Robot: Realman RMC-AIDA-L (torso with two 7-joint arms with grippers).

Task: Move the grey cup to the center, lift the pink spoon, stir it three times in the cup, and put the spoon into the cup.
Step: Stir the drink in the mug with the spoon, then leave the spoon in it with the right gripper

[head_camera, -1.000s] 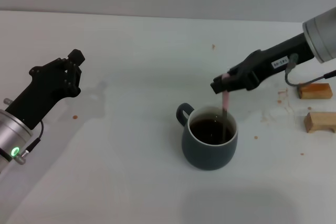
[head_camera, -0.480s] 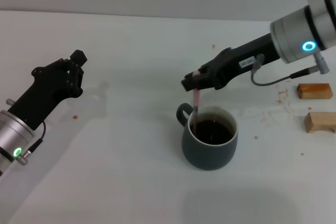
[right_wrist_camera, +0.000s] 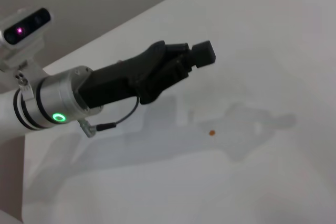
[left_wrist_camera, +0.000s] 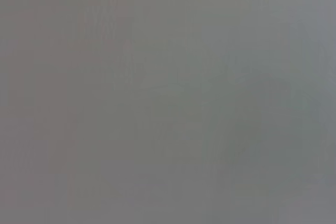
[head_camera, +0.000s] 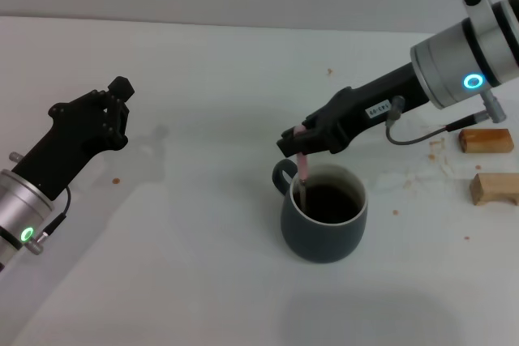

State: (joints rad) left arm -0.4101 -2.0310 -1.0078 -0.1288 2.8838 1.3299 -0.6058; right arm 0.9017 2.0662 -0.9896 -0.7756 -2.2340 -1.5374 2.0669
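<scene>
Head view. The grey cup (head_camera: pixel 324 213) is set near the middle of the white tabletop (head_camera: pixel 203 265), so the first step is judged done. It is a rounded, matt blue-grey ceramic mug with a small loop handle, a pale inner rim and dark brown liquid inside. The pink spoon (head_camera: pixel 302 171) is held nearly upright, its slim pale pink handle clamped in the right end effector (head_camera: pixel 297 142), its lower end dipped into the liquid at the handle side of the cup. Stirring is judged to be in hand (the count of turns cannot be read); release of the spoon into the cup is left. The left end effector (head_camera: pixel 113 107), black and angular, is parked well apart to the left above the tabletop; it is shut. Two small wooden blocks (head_camera: pixel 489 161) lie at the far right.

Left wrist view. Only a featureless grey field is shown.

Right wrist view. The left end effector (right_wrist_camera: pixel 195 59) and its metal-collared arm are seen over bare tabletop (right_wrist_camera: pixel 252 182).
</scene>
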